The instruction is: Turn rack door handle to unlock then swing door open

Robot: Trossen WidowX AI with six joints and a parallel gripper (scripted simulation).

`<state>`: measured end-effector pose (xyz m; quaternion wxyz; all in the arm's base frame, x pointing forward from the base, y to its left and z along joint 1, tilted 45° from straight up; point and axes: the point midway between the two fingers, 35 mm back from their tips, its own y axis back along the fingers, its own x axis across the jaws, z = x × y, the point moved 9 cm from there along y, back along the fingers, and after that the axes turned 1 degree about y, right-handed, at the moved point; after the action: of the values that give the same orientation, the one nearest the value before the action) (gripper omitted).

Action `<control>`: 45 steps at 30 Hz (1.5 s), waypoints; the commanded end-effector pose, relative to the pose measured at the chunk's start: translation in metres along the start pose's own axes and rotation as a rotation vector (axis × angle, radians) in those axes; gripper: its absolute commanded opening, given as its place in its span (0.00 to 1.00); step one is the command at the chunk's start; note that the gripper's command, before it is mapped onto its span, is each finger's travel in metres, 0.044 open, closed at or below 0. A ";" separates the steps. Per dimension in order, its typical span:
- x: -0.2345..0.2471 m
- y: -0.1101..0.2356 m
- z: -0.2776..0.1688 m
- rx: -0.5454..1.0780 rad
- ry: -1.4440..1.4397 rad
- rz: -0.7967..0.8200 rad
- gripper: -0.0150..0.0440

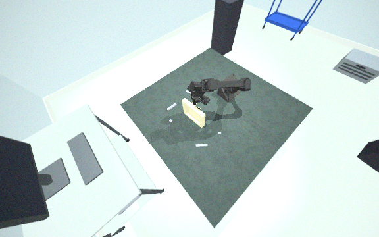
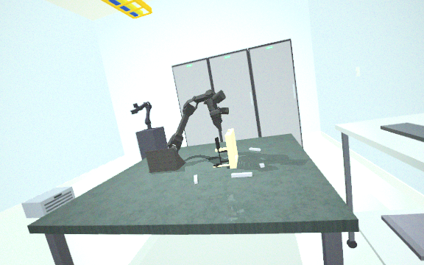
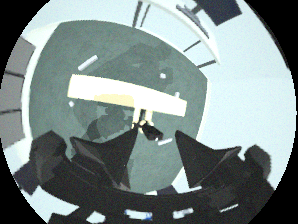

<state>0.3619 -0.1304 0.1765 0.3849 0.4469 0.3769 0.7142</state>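
The cream rack (image 1: 195, 111) (image 2: 232, 149) (image 3: 125, 95) stands upright on the dark green table, and no swung-out door panel shows. The dark upright handle (image 2: 217, 143) (image 3: 152, 132) is on its side facing the arm's base, between cream brackets. My gripper (image 1: 195, 102) (image 2: 219, 135) (image 3: 157, 131) points down from above, close over the handle. It is open, its fingers well apart. In the wrist view the handle shows beyond the gap between the fingertips, nearer the left finger. Whether a finger touches the handle or rack cannot be told.
Small white pieces lie around the rack: a bar (image 1: 172, 106) (image 2: 255, 149) (image 3: 88, 62), a cube (image 1: 170, 120) (image 2: 261, 165) (image 3: 163, 76), another bar (image 1: 201, 145) (image 2: 241, 174), and a small piece (image 1: 220, 133) (image 2: 196, 179). The arm's base (image 2: 163, 160) stands on the table.
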 end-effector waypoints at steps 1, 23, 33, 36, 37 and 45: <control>-0.012 -0.006 -0.004 0.031 -0.021 0.067 0.75; -0.062 -0.026 -0.027 0.107 -0.155 0.387 0.75; -0.057 -0.041 -0.026 0.129 -0.154 0.388 0.75; -0.055 -0.046 -0.026 0.135 -0.154 0.389 0.75; -0.054 -0.047 -0.026 0.137 -0.153 0.389 0.75; -0.049 -0.060 -0.026 0.154 -0.153 0.389 0.75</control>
<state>0.3656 -0.1574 0.1026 0.2331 0.5887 0.3045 0.7116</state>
